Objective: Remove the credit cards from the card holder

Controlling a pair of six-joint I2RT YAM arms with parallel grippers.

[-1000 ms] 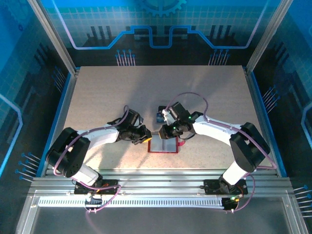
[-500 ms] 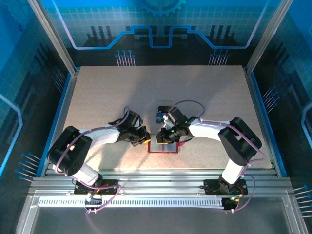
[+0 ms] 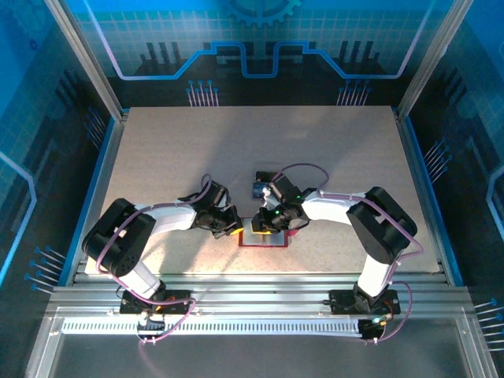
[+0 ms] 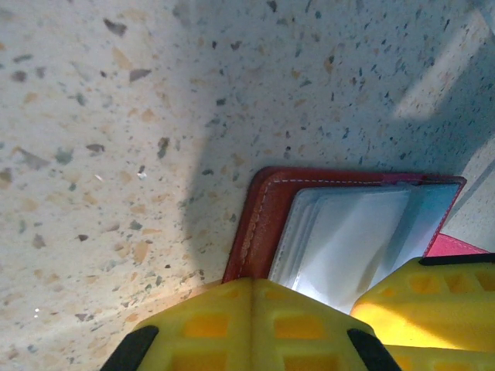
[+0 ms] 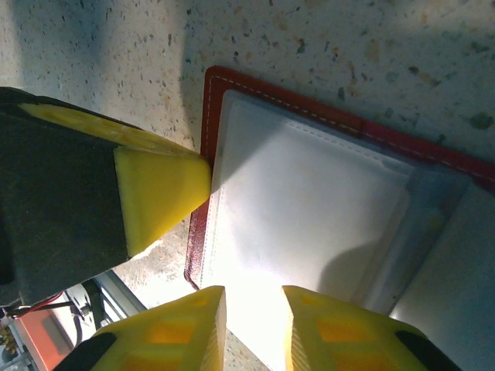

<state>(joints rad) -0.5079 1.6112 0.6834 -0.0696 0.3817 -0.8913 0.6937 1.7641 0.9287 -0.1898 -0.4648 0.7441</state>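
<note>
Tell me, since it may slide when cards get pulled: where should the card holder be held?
By its red stitched border on the left, coming in low from the left: the card holder lies open and flat, and that border juts past the pale pockets.

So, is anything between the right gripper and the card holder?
Nothing visible does. The right gripper hangs directly over the open card holder, jaws slightly apart. The shut left gripper sits at the holder's red border, off to one side.
</note>
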